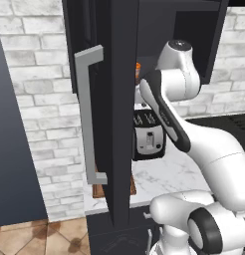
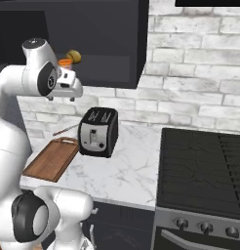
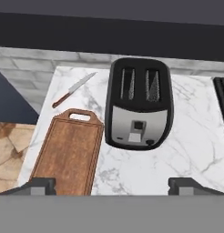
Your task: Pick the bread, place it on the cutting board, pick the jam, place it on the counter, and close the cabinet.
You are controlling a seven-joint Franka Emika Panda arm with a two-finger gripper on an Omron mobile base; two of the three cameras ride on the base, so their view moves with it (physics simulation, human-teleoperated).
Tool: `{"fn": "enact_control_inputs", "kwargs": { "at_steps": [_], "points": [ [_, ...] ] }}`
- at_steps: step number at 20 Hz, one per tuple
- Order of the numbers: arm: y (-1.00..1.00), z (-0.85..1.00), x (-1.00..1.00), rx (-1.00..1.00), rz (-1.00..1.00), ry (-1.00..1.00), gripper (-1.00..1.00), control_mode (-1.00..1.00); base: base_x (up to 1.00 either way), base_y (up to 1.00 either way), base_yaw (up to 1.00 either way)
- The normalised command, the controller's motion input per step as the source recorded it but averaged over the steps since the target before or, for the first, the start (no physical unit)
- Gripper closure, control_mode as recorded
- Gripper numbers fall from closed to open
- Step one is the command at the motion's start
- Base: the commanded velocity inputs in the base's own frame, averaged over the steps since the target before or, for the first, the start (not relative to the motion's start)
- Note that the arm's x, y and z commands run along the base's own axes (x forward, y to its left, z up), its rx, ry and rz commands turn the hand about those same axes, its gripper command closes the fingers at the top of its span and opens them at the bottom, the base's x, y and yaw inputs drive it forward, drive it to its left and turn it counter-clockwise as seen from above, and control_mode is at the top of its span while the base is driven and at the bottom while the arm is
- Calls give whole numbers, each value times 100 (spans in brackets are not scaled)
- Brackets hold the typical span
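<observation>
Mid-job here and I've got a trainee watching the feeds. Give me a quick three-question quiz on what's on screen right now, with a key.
1. True or false: the bread already lies on the cutting board.
2. Which item sits beside the bread inside the cabinet? A) the knife B) the jam C) the toaster
3. Fill in: the gripper jaws stand ____ above the counter.

Key:
1. False. The board is bare; the bread is in the open cabinet.
2. B. The jam is next to it; the knife and toaster are on the counter.
3. Open, holding nothing.
</observation>
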Motion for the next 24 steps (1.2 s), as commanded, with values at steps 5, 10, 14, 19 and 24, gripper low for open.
{"fn": "enact_control_inputs", "kwargs": {
  "at_steps": [5, 10, 14, 19, 24],
  "points": [
    [20, 55, 3, 0, 0, -16, -100, -100, 0, 0, 0],
    [4, 31, 31, 0, 0, -12, -100, -100, 0, 0, 0],
    [0, 16, 42, 0, 0, -15, -100, -100, 0, 0, 0],
    [0, 3, 40, 0, 2, -15, -100, -100, 0, 0, 0],
    [0, 0, 28, 0, 4, -16, -100, -100, 0, 0, 0]
  ]
}}
